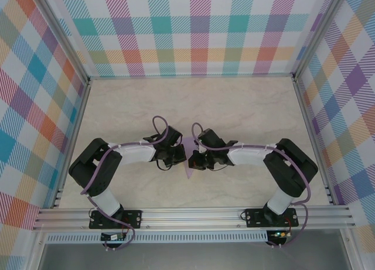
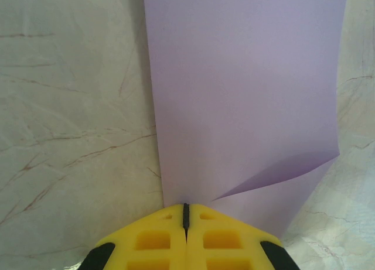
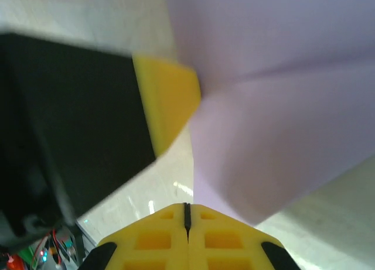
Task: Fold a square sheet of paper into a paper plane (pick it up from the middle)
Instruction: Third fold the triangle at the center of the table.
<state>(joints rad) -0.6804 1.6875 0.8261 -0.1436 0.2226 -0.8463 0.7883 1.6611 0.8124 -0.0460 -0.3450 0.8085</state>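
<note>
The square sheet of paper is thin, light and floppy, so it bends and tears easily. Hold it gently by an edge. It sticks out ahead of the left fingers, closed tight on its near edge, over the tabletop. The right fingers are closed too but don't pinch it. The left arm and right arm bend inward, tips nearly meeting.

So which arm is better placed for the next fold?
Probably left: the left gripper is shut on the lavender paper sheet, which runs straight ahead. The right gripper, also shut, is askew beside it.
</note>
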